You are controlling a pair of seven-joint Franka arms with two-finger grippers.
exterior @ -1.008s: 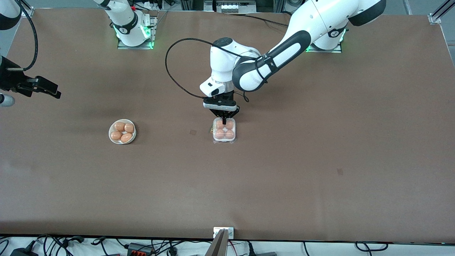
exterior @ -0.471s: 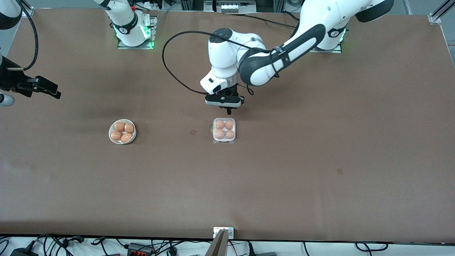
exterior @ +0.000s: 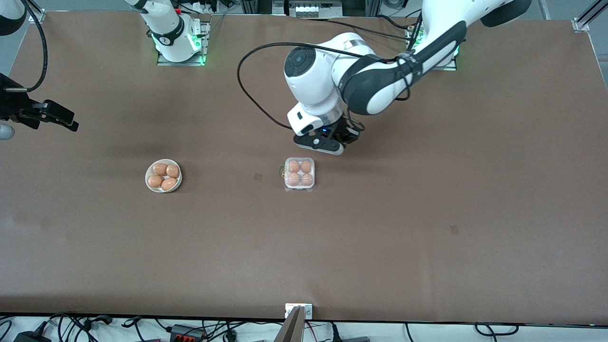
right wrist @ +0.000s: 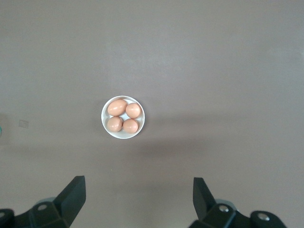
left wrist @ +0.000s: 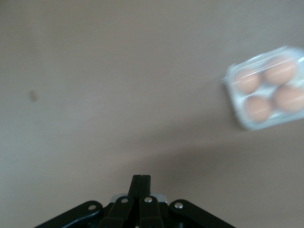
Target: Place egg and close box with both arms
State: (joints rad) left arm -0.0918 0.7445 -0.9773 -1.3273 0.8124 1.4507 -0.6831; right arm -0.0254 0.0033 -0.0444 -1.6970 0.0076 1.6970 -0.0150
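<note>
Box (exterior: 299, 174) filled and lidded, it seems
My left gripper (left wrist: 141, 183) hangs pinched empty, my right gripper (right wrist: 138, 199) gapes, waiting

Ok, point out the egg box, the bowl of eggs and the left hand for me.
egg box (exterior: 299, 174), front view, on the clear lid over the four eggs.
bowl (exterior: 149, 185), front view, on its white rim.
left hand (left wrist: 141, 181), left wrist view, at the shut fingertips.
</note>
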